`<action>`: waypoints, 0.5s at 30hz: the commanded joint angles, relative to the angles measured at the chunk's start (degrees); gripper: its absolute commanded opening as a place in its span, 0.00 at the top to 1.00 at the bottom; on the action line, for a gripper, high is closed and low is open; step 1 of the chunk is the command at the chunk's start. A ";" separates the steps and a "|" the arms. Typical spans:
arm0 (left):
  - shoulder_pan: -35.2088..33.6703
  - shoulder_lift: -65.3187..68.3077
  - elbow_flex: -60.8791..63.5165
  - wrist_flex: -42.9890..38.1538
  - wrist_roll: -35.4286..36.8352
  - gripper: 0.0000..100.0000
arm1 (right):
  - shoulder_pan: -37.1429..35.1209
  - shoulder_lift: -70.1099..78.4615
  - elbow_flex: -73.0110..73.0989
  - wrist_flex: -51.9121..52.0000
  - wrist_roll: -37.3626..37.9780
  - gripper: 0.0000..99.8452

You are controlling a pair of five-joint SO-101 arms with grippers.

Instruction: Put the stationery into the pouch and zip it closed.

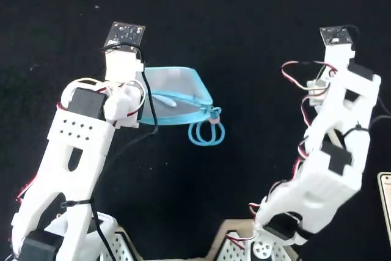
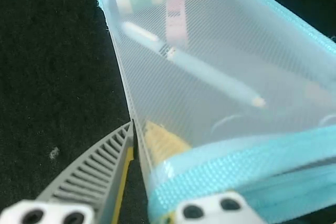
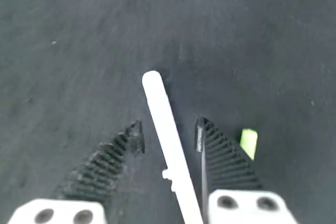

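Pouch (image 1: 174, 90), a pale blue mesh one, is held at a tilt above the black table (image 1: 244, 47) in front of the left arm, and by my judgement the task is about midway. The left gripper (image 2: 137, 135) is closed on the pouch's side edge near the zip band, holding it in place. The right gripper (image 3: 168, 125) is low over the table well apart from the pouch, its fingers part open on either side of a white pen (image 3: 157, 103) without clamping it. That pen has yet to go in. Already inside, seen through the mesh, are a pale blue pen (image 2: 210, 74) and a pink-and-white piece (image 2: 176, 17). A small yellow-green piece (image 3: 248, 142) lies just beside the right gripper, outside the pouch. How far the zip is drawn I cannot tell; closing it comes last.
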State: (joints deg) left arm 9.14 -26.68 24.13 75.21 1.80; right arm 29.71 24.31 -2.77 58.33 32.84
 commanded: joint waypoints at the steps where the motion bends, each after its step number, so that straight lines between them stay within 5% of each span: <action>1: -0.48 1.14 2.07 -0.09 0.18 0.97 | -0.62 3.21 -6.81 -0.53 0.53 0.85; 10: -0.48 1.14 2.07 -0.09 0.18 0.97 | -2.55 13.41 -18.33 8.26 0.53 0.86; 15: -0.48 1.14 2.07 0.00 0.18 0.97 | -3.08 17.89 -24.75 14.68 4.22 0.99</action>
State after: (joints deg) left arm 9.14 -26.68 24.13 75.21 1.80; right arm 28.31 41.80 -22.37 69.49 35.47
